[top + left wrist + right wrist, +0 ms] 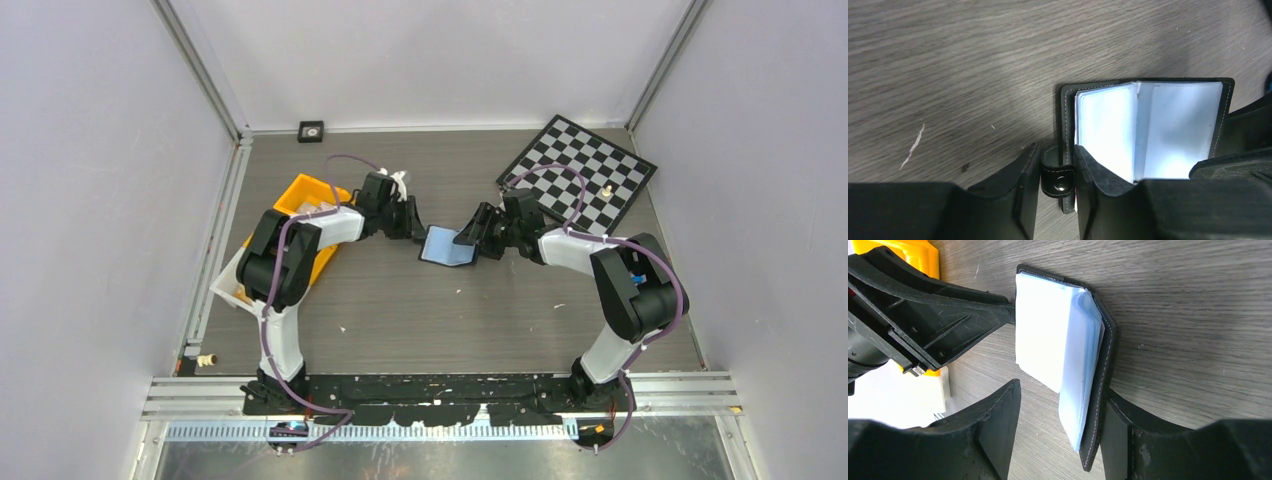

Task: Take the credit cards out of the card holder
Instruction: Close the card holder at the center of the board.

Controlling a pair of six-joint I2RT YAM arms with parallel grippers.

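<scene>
Well, here's the card holder (447, 246), lying open near the middle of the table (450, 330). Its left half is flat and its right half is tipped up off the surface. Inside is a fan of pale, glossy sleeves (1048, 340), so washed out by glare that I can't tell which of them hold credit cards. No card shows on the table anywhere, so I'd call it early going: holder opened, every card yet to come out.

At the holder's 9 o'clock edge sits the left gripper (412, 225). On its wrist view the jaws are drawn in narrow, with the little snap tab (1058, 172) filling the gap between them. It looks pinched, pinning that side down.

Over at 3 o'clock is the right gripper (477, 240), spread wide and astride the raised half. The black cover leans on one finger, and the other stands clear of the sleeves, so nothing is clamped there.

Further out at 9 o'clock is an orange bin (290, 195) with something white and ribbed inside, too small to identify, and a white tray (228, 283) tucked against its near side. A checkerboard (580, 175) lies off at 2 o'clock.
</scene>
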